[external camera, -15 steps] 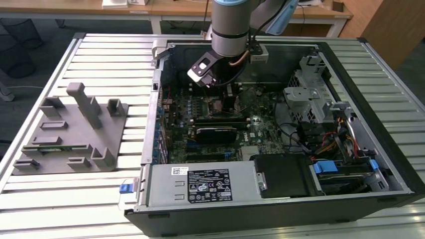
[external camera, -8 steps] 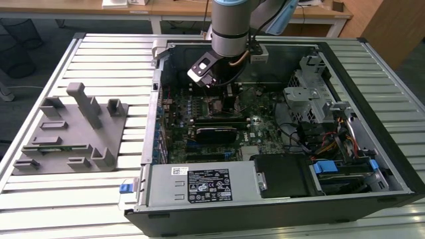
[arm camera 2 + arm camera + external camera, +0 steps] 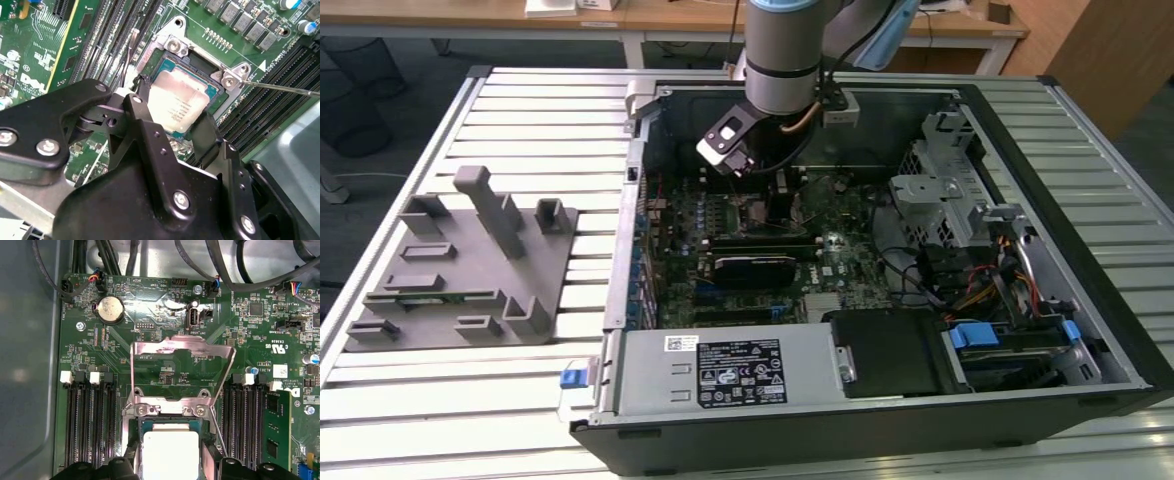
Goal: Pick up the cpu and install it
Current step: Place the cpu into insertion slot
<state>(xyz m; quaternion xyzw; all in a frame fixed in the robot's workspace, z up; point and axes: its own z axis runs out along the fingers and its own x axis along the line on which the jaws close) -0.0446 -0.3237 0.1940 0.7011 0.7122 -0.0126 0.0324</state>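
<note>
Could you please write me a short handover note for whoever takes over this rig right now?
Gripper: inside the open computer case, part open around the cpu at two opposite edges.
Cpu: at the motherboard socket; I cannot tell whether it is fully seated.
Done: cpu picked up and brought to the socket; the load plate stands open.
Left: load plate not yet closed.

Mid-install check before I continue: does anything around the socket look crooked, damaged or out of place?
Nothing stands out. In the first wrist view the cpu lies square to the socket, beneath the gripper. The metal load plate is swung open and its lever juts aside, as an open socket would show.
</note>
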